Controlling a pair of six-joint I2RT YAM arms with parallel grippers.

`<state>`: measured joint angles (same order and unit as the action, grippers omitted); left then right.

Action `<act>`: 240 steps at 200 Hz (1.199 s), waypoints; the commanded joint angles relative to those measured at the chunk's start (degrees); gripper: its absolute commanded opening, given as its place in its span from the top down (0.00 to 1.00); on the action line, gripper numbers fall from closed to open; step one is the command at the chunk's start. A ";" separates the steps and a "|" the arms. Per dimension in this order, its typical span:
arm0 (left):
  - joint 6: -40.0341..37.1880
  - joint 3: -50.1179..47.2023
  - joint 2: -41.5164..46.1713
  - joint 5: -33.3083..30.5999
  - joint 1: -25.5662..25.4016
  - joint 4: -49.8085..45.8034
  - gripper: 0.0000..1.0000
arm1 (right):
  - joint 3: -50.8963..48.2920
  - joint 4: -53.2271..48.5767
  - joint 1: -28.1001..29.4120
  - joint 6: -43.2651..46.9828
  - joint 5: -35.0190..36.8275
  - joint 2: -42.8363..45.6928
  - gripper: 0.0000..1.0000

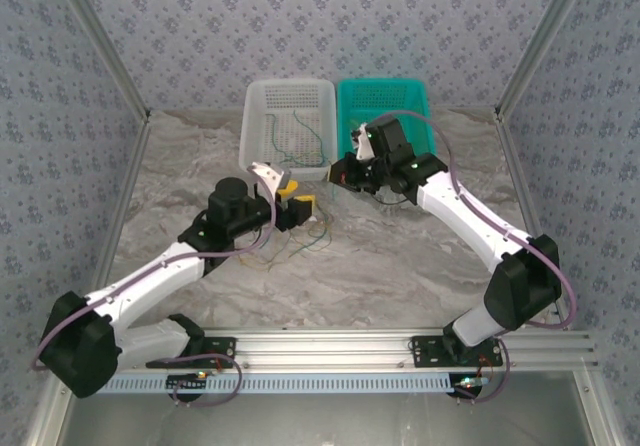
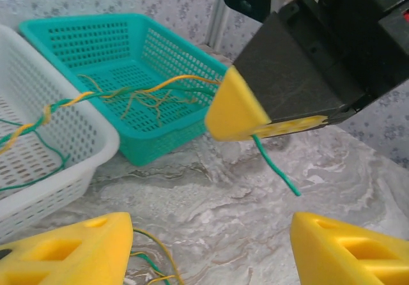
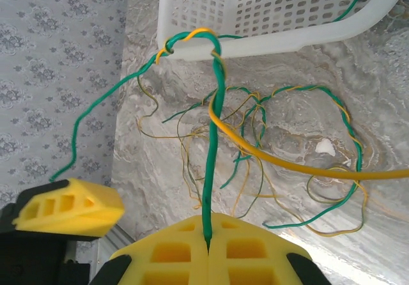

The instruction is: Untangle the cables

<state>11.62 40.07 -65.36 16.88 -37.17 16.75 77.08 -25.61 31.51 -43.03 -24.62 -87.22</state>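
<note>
The cables are thin green and yellow strands. A loose tangle lies on the marble table in front of the white basket. My right gripper is shut on a green cable, which runs up taut to a twist with a yellow cable near the basket's corner. In the left wrist view the green cable's free end pokes out below the right gripper's yellow finger. My left gripper stands open high above the table, nothing between its fingers, close beside the right gripper.
A white basket and a teal basket stand side by side at the back, each with a few strands inside. More strands lie on the table under the left gripper. Patterned walls close three sides.
</note>
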 commanded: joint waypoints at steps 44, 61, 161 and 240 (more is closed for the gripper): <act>0.96 2.88 -1.30 2.11 -0.98 4.86 0.30 | 0.31 0.75 1.27 -3.08 5.43 2.63 1.00; 1.08 3.36 -2.24 3.82 -1.04 5.76 0.27 | -0.97 3.54 1.91 -5.08 5.26 2.94 1.00; 1.22 5.69 -11.44 3.32 -1.23 12.23 0.49 | -1.34 7.24 4.97 -8.75 4.03 2.00 1.00; 0.84 1.84 -6.29 -5.27 -1.13 10.23 1.00 | -1.39 4.44 5.07 -4.76 7.84 2.31 1.00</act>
<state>13.13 43.24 -75.64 17.32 -39.03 25.06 75.90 -17.19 36.07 -50.15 -18.61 -85.76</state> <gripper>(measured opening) 0.065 0.061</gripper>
